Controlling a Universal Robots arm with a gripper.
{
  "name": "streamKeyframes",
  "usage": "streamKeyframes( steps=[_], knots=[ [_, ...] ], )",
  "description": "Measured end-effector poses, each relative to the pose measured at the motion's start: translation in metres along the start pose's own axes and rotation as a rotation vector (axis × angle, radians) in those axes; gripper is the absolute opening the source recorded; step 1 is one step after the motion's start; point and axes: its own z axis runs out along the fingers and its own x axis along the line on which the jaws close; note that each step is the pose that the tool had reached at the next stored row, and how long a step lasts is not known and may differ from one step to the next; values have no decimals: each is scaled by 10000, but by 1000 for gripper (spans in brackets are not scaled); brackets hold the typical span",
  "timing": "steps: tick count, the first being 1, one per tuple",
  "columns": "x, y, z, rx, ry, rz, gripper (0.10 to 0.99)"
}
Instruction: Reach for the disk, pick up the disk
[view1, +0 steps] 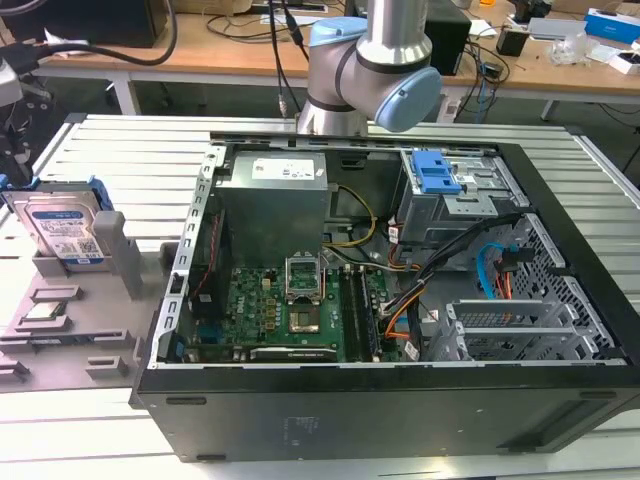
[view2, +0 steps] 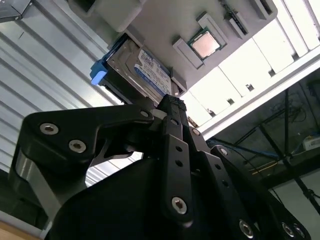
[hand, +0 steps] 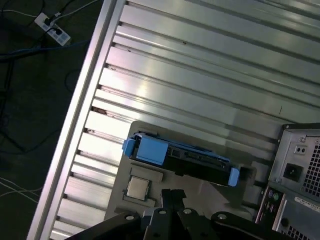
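Note:
The disk (view1: 62, 228) stands on edge in a grey holder (view1: 110, 250) at the exterior view's left, on the slatted metal table. Its white-and-blue label faces forward and a blue bracket runs along its edges. In the second wrist view the disk (view2: 145, 70) lies just beyond my gripper (view2: 172, 106), with its label and blue corner showing. In the first wrist view the disk (hand: 192, 159) is seen edge-on, with a gap between it and my gripper (hand: 173, 193). The black fingers are pressed together with nothing between them.
A processor chip (view1: 45, 312) (view2: 205, 45) (hand: 137, 187) rests on the grey fixture plate beside the disk. The open computer case (view1: 400, 400) (hand: 300, 165) sits to the exterior view's right, holding a drive cage with a blue latch (view1: 438, 175). The table's edge (hand: 75, 125) borders a cabled floor.

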Motion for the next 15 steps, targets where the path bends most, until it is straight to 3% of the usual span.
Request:
streamKeyframes(
  steps=[15],
  knots=[
    [0, 0, 0, 1, 58, -1533, 106]
  ],
)
